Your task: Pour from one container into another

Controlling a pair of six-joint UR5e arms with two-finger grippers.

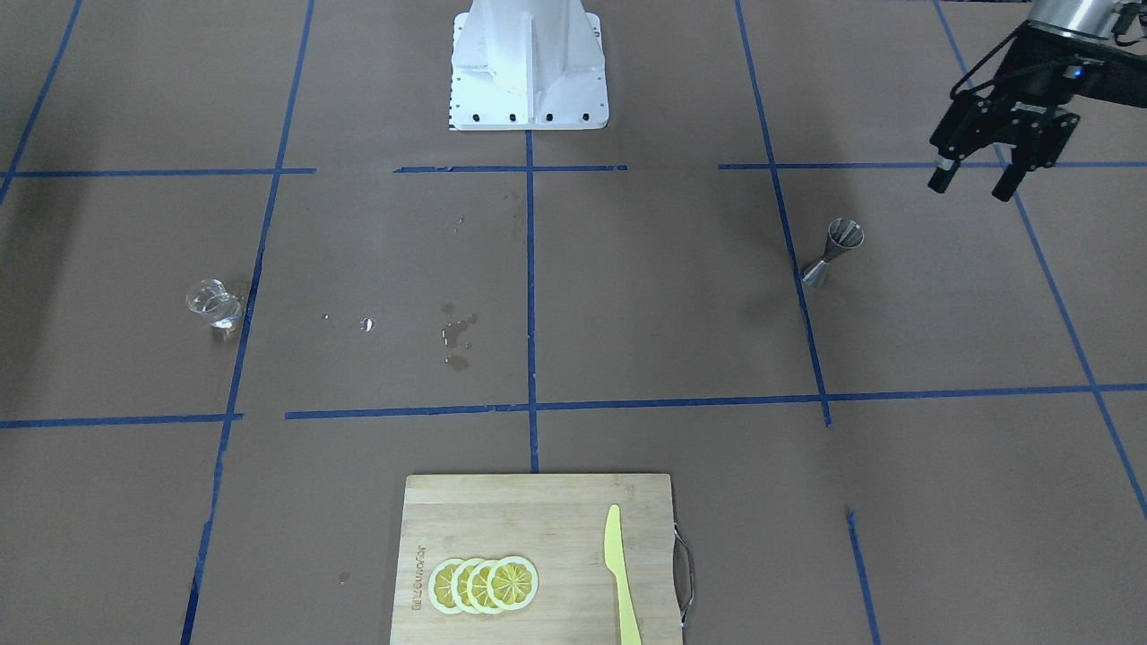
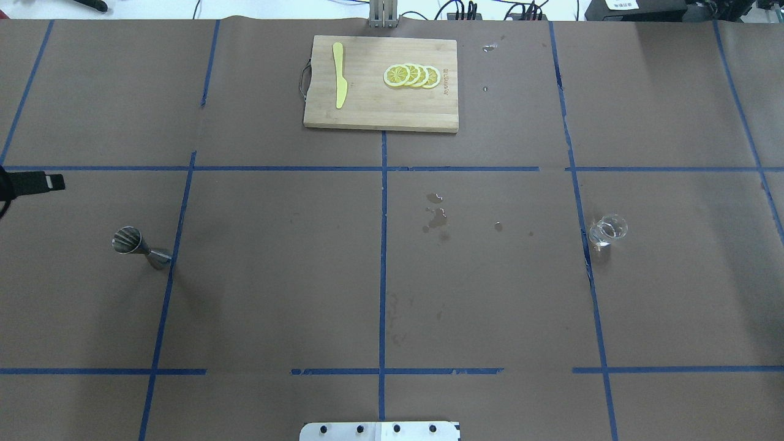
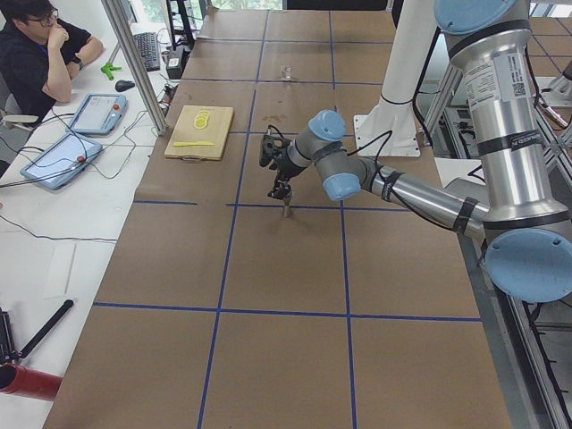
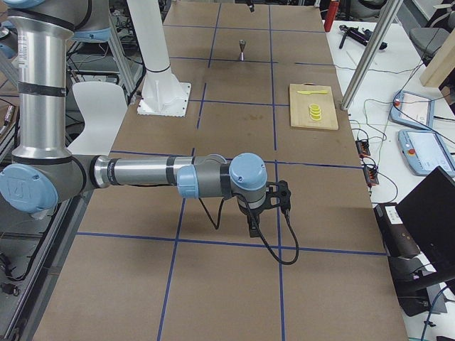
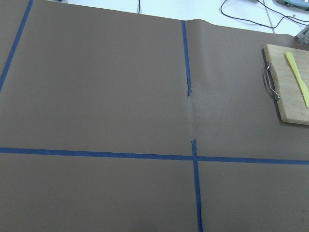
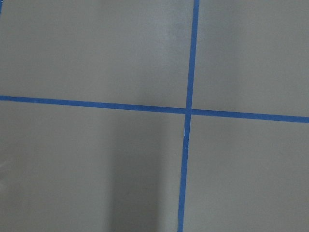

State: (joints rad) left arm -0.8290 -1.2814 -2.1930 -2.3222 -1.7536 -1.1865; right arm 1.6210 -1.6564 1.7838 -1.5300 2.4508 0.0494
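Note:
A steel jigger stands upright on the brown paper on the robot's left side, also seen in the overhead view as the jigger. A small clear glass sits far across on the robot's right side, shown from above as the glass. My left gripper hangs open and empty above the table, apart from the jigger, farther from the robot's base and further out. My right gripper shows only in the exterior right view, low over the paper; it is open and empty.
A wooden cutting board lies at the far edge with lemon slices and a yellow knife. Small wet spots mark the paper near the middle. The white robot base stands at the near edge.

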